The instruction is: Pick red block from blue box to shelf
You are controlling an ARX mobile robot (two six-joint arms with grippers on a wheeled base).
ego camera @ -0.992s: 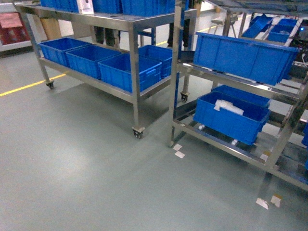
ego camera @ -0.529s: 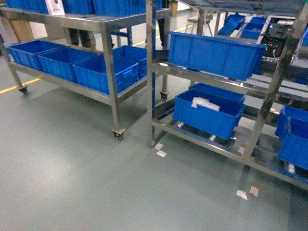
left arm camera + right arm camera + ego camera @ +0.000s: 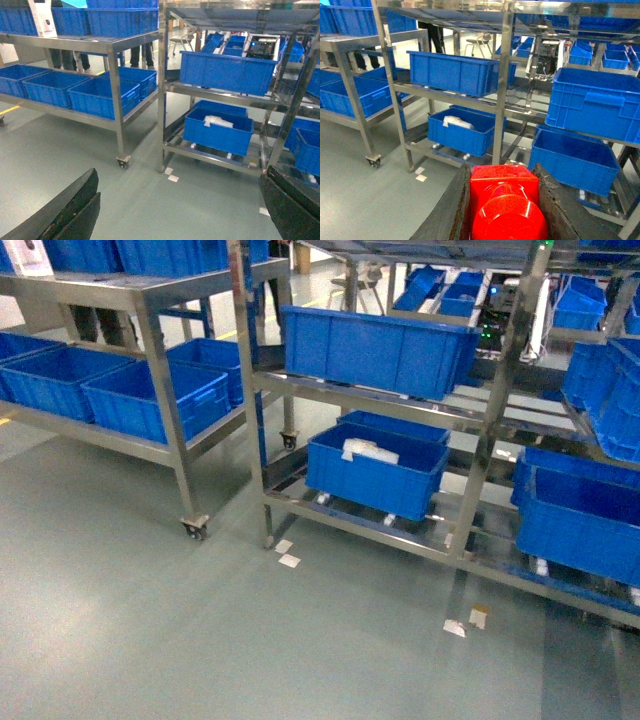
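My right gripper (image 3: 504,210) is pinching the red block (image 3: 504,202): in the right wrist view the brick sits between my two dark fingers (image 3: 449,212), stud toward the camera, both pads pressed against its sides. My left gripper (image 3: 180,210) holds nothing; its fingers stand wide apart at the bottom corners of the left wrist view with only bare floor (image 3: 150,200) between them.

Beyond the block stands the shelf (image 3: 501,80), straight ahead in the right wrist view. On it a dark blue crate (image 3: 460,72) rests on the middle tier, a second crate (image 3: 462,131) with something white inside sits on the lowest tier below it, and larger crates (image 3: 592,102) fill the bay to the right of the shelf's centre upright. Blue boxes are in all of the views.

Over the last second the head view has swung: the wheeled cart (image 3: 150,370) left of the shelf has slid toward the left edge, and the shelf has moved from the right side toward the middle, with more of its right bay showing. I take that as my base turning to face the shelf. So I judge the pick done and the carry nearly over; what remains is closing in on the shelf and choosing a tier with open rail space, since the near tiers are largely occupied by crates.
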